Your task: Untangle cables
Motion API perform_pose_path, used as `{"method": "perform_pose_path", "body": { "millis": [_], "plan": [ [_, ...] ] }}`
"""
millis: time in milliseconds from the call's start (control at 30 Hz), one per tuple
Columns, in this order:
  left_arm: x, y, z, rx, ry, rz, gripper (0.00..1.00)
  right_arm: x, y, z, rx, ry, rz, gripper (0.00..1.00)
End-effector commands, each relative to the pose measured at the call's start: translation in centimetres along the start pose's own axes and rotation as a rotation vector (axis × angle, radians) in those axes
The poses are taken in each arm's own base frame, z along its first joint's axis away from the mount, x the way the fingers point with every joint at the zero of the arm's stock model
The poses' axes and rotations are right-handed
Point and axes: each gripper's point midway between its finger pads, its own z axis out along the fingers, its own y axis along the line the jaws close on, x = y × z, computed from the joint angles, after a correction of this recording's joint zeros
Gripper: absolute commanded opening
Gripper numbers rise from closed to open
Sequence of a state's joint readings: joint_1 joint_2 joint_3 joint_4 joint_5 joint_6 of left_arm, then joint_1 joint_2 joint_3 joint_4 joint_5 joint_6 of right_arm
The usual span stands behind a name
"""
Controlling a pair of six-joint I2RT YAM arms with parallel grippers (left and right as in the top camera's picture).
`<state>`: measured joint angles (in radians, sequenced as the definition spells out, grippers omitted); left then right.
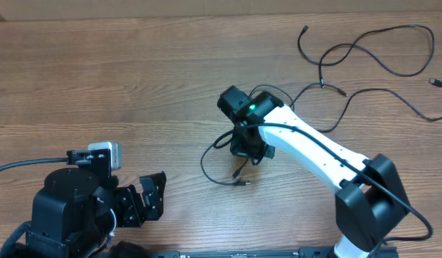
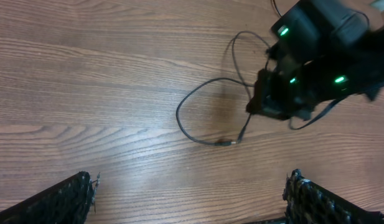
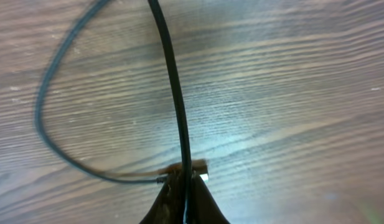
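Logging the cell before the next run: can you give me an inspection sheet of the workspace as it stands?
Surface: wooden table, wood-grain top, no spills seen.
Job's things: looped cable at mid-table under the right arm; loose cables spread out at the far right.
Clutter: nothing seen.
Grippers: right gripper shut on the looped cable; left gripper open, holding nothing, at the near left.
Cables: thick arm cable runs along the right arm; another leads off the left arm.
Surroundings: pale band past the table's far edge; otherwise nothing seen.
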<state>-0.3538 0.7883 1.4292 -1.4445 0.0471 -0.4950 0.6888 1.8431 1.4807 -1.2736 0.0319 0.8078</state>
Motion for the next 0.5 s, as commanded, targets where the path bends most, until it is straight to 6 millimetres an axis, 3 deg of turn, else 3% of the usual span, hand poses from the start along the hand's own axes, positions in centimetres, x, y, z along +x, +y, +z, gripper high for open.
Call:
{"method": "perform_pose_path", "body": {
  "millis": [0, 267, 467],
  "plan": [
    [-0.1, 0.1, 0.0, -0.008, -0.005, 0.013, 0.99, -1.6, -0.9, -4.7, -0.001, -0.141, 0.030, 0.04],
    [-0.1, 0.1, 0.0, -0.008, -0.005, 0.013, 1.00, -1.6, -6.5, -11.6, 0.023, -0.333, 0.133, 0.04],
    [-0.1, 0.1, 0.0, -0.008, -0.005, 0.013, 1.00, -1.7, -12.3, -15.3, -0.013, -0.390, 0.286, 0.04]
  ]
}}
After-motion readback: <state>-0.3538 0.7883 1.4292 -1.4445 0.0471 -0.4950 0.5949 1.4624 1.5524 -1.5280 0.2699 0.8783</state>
